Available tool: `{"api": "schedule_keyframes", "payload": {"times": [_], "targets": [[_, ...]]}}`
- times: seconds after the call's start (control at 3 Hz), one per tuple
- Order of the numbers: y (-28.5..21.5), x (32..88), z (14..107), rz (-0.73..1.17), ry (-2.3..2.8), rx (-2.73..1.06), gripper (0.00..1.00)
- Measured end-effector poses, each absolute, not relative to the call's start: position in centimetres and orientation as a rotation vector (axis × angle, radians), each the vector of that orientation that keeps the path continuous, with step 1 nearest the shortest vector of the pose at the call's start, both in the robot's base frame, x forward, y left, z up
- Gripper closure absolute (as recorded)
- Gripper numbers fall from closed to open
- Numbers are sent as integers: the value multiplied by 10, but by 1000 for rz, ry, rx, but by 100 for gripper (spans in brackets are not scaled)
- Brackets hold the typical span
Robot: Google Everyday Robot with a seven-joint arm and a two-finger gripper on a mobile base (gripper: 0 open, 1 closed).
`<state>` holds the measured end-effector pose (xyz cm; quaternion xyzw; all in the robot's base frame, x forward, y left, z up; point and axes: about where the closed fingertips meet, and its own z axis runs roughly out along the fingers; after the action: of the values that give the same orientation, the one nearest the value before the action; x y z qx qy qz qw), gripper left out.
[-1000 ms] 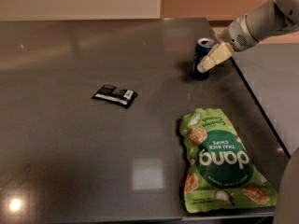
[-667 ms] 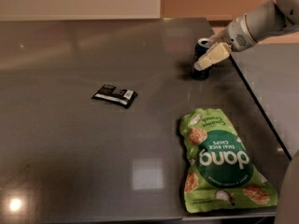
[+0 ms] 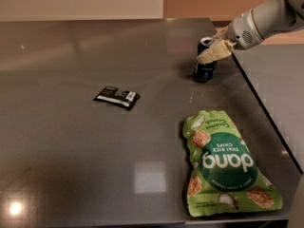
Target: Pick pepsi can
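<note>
Grey glossy table (image 3: 71,146), viewed from above at an angle. The pepsi can (image 3: 205,69) stands upright at the far right of the table, close to the right edge, base on the surface. Dark blue body, silver top rim visible.

Arm (image 3: 266,18) comes in from the upper right, white-grey casing. The gripper (image 3: 208,47) is at the can's top end. Fingers are apart. The near finger (image 3: 214,52), beige, runs diagonally across the front of the can's upper part, tip pointing down-left. The far one shows only as a sliver behind the can top, up-right of the rim. The can top sits between them. Can't tell whether either pad actually presses on the can wall. No visible tilt or lift: the can reads as standing on the table, with a shadow at its base on the left.

Other items:
- Green chip bag (image 3: 228,167) lies flat at front right, "dang" printed on it and upside down from this view. It is nearer the camera and well apart from the can. Its bottom end reaches the table's front edge.
- Small flat black wrapper (image 3: 116,97) lies mid-table, slightly skewed, left of the can and well apart from both can and bag.

Two light reflections on the tabletop: a soft square patch (image 3: 149,177) left of the bag and a small bright spot (image 3: 14,208) at the front left corner. Pale wall (image 3: 80,1) behind the far edge, orange-brown panel (image 3: 209,1) to its right.
</note>
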<state>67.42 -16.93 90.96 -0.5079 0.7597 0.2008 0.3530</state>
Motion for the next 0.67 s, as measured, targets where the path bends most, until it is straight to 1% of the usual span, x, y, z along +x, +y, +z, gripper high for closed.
{"api": "schedule_keyframes", "payload": {"times": [0.33,0.67], "targets": [[-161,660,933,536,1931,-1354,87],[-150,642,961,553,1896,-1419,100]]}}
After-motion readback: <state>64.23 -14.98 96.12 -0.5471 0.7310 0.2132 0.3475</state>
